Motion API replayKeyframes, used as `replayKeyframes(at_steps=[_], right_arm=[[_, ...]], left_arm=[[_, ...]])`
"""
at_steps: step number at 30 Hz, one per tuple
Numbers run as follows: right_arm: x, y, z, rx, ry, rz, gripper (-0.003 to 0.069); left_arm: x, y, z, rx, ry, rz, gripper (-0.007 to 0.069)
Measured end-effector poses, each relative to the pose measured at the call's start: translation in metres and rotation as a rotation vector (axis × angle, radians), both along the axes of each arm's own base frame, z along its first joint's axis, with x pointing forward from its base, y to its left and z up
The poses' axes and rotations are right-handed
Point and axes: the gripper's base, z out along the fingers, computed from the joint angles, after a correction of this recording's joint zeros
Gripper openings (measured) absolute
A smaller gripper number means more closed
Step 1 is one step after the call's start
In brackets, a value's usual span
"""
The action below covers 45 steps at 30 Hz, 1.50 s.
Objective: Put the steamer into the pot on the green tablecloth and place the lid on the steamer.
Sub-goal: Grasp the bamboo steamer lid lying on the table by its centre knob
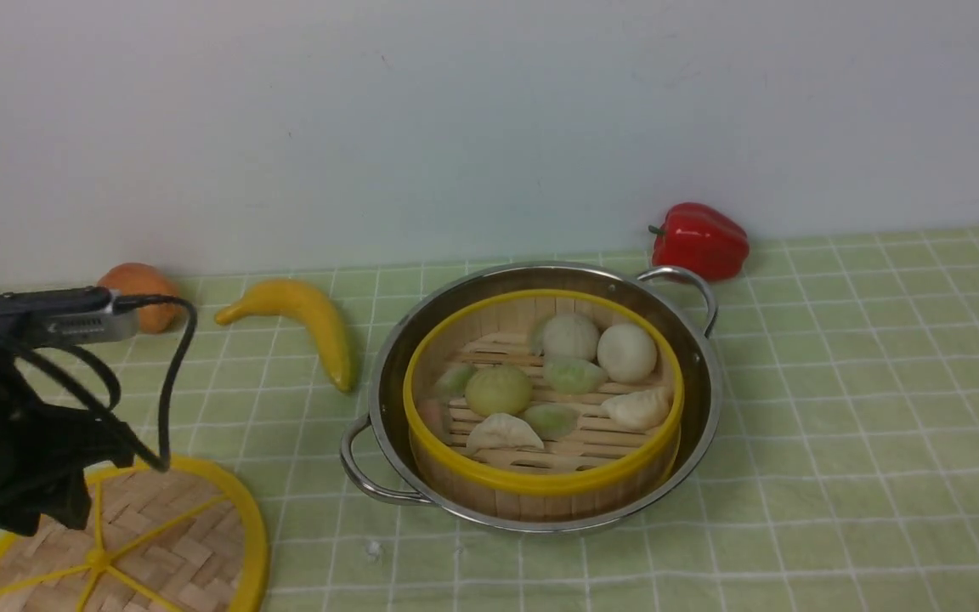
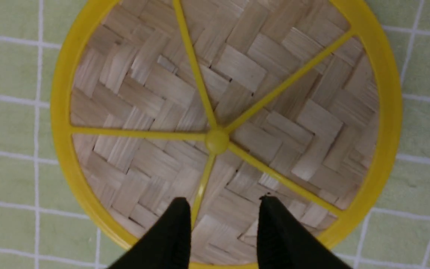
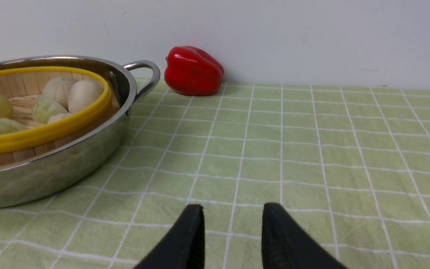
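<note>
Lid-fitting is the step in hand, judging by how things lie. Nearest the robot, at the front left of the worktop, the flat round woven-bamboo lid with its yellow plastic rim and five yellow spokes (image 1: 158,544) lies flat on the light green tablecloth with white checks (image 1: 863,408). The black left arm (image 1: 5,450) hangs over its near edge. In the left wrist view the left fingers (image 2: 170,239) stand apart above the weave, one spoke running under the gap between them and the hub just ahead. They hold nothing. They hover above the bamboo without touching it.

The right fingers (image 3: 179,243) are also parted and empty, low over bare cloth on the pot's right, and do not show in the front view.

Further in, at the middle of the cloth, the wide shallow stainless-steel pot with two looped wire handles (image 1: 693,365) already carries the round bamboo steamer basket with a yellow rim (image 1: 540,484). It sits inside the pot with its pale and green toy dumplings uncovered, so the first half of the task looks done.

Behind, a yellow banana (image 1: 311,319) lies just left of the pot, an orange fruit (image 1: 141,289) further left and a red bell pepper (image 1: 700,240) near the pale wall (image 1: 489,127).

The next move likely calls for the left fingers to close on a spoke or the rim, lift the disc level, carry it right above the banana's height and lower it centred on the basket's rim.
</note>
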Motion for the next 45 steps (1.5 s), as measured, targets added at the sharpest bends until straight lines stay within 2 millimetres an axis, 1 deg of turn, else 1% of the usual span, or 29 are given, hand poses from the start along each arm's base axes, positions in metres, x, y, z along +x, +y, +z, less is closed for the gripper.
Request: replayKeyframes(at_steps=[2, 3, 4, 6, 7, 8, 10, 12, 19, 21, 22, 23, 24, 34, 37, 39, 40, 41, 43, 44, 45], right_arm=[[0.000, 0.000, 0.000, 0.000, 0.000, 0.000, 0.0240], [0.000, 0.000, 0.000, 0.000, 0.000, 0.000, 0.0240], [0.000, 0.000, 0.000, 0.000, 0.000, 0.000, 0.0240], [0.000, 0.000, 0.000, 0.000, 0.000, 0.000, 0.0240], [0.000, 0.000, 0.000, 0.000, 0.000, 0.000, 0.0240], [0.000, 0.000, 0.000, 0.000, 0.000, 0.000, 0.0240], [0.000, 0.000, 0.000, 0.000, 0.000, 0.000, 0.0240], [0.000, 0.000, 0.000, 0.000, 0.000, 0.000, 0.0240], [0.000, 0.000, 0.000, 0.000, 0.000, 0.000, 0.0240], [0.000, 0.000, 0.000, 0.000, 0.000, 0.000, 0.0240], [0.000, 0.000, 0.000, 0.000, 0.000, 0.000, 0.0240], [0.000, 0.000, 0.000, 0.000, 0.001, 0.000, 0.0240], [0.000, 0.000, 0.000, 0.000, 0.001, 0.000, 0.0240], [0.000, 0.000, 0.000, 0.000, 0.001, 0.000, 0.0240], [0.000, 0.000, 0.000, 0.000, 0.001, 0.000, 0.0240], [0.000, 0.000, 0.000, 0.000, 0.001, 0.000, 0.0240], [0.000, 0.000, 0.000, 0.000, 0.001, 0.000, 0.0240], [0.000, 0.000, 0.000, 0.000, 0.001, 0.000, 0.0240], [0.000, 0.000, -0.001, 0.000, 0.002, 0.000, 0.0240], [0.000, 0.000, 0.000, 0.000, 0.001, 0.000, 0.0240], [0.000, 0.000, -0.001, 0.000, 0.002, 0.000, 0.0240]], left_arm=[[0.008, 0.001, -0.015, -0.006, 0.054, -0.005, 0.0243], [0.009, 0.001, -0.017, -0.006, 0.058, -0.005, 0.0243], [0.011, 0.001, -0.024, -0.009, 0.083, -0.007, 0.0243], [0.014, 0.002, -0.033, -0.011, 0.111, -0.008, 0.0243], [0.017, 0.002, -0.042, -0.013, 0.135, -0.009, 0.0243], [0.017, 0.002, -0.043, -0.013, 0.139, -0.009, 0.0243], [0.022, 0.003, -0.055, -0.010, 0.153, -0.014, 0.0243], [0.025, 0.004, -0.060, -0.005, 0.149, -0.019, 0.0243], [0.028, 0.004, -0.062, -0.001, 0.128, -0.017, 0.0237], [0.027, 0.004, -0.062, -0.002, 0.140, -0.011, 0.0189], [0.027, 0.004, -0.062, -0.002, 0.141, -0.011, 0.0179], [0.026, 0.004, -0.062, -0.002, 0.150, -0.010, 0.0132], [0.026, 0.004, -0.062, -0.002, 0.150, -0.010, 0.0125], [0.025, 0.004, -0.062, -0.001, 0.158, -0.020, 0.0119], [0.027, 0.004, -0.054, 0.003, 0.132, -0.048, 0.0119], [0.028, 0.004, -0.042, 0.011, 0.089, -0.072, 0.0119], [0.029, 0.004, -0.034, 0.016, 0.062, -0.080, 0.0119], [0.030, 0.005, -0.018, 0.026, 0.008, -0.102, 0.0119], [0.030, 0.005, 0.001, 0.040, -0.049, -0.132, 0.0119], [0.030, 0.004, 0.016, 0.049, -0.092, -0.162, 0.0119], [0.029, 0.004, 0.024, 0.051, -0.114, -0.175, 0.0119]])
